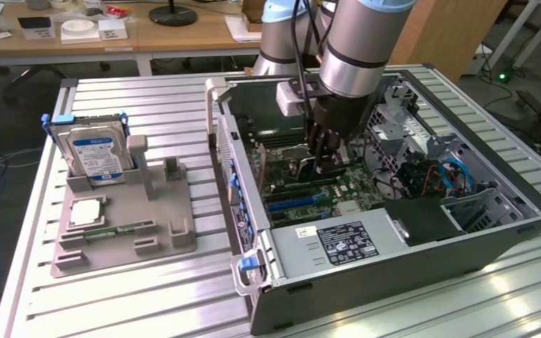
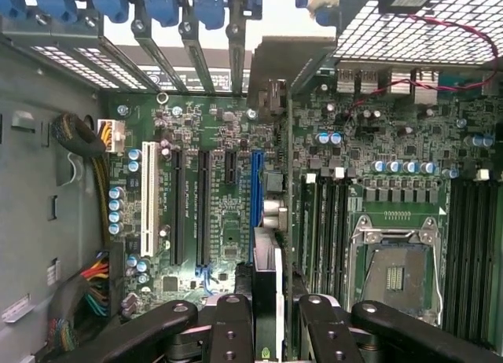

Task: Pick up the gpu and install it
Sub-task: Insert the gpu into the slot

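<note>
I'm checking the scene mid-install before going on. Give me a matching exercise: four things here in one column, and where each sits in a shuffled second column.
Things:
1. gpu
2. hard drive
3. memory stick
4. power supply

Places:
A. lying flat on the gray holder tray
B. held edge-on in the gripper above the motherboard
C. standing upright in the holder's slot
D. fixed at the near end of the computer case

Pairs: 1-B, 2-C, 3-A, 4-D

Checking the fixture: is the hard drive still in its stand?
Yes, the hard drive stands upright in the grey fixture beside the case.
</note>
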Motion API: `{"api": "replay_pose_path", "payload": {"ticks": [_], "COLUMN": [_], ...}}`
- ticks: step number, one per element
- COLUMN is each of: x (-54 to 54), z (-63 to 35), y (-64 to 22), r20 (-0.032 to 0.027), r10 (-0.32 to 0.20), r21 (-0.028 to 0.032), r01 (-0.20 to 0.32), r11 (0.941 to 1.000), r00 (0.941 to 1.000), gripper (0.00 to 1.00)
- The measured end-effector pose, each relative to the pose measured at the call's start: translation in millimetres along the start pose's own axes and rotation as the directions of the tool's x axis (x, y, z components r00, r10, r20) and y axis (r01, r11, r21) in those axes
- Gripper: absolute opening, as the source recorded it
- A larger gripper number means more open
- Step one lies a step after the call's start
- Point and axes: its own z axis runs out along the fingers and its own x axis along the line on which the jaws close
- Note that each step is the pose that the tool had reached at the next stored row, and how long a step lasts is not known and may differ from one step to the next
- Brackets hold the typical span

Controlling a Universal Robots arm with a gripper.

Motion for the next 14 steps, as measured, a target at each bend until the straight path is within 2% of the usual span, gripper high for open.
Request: {"api": "replay_pose_path", "payload": {"ticks": [14], "x": [2.1], "z": [12.4], "y": [3.1], "r20": [0.0001], "r10": [0.007], "r21": [0.0001], "r01": [-0.007], "r11": [1.0], "r00": [1.0], "gripper": [0.27]}}
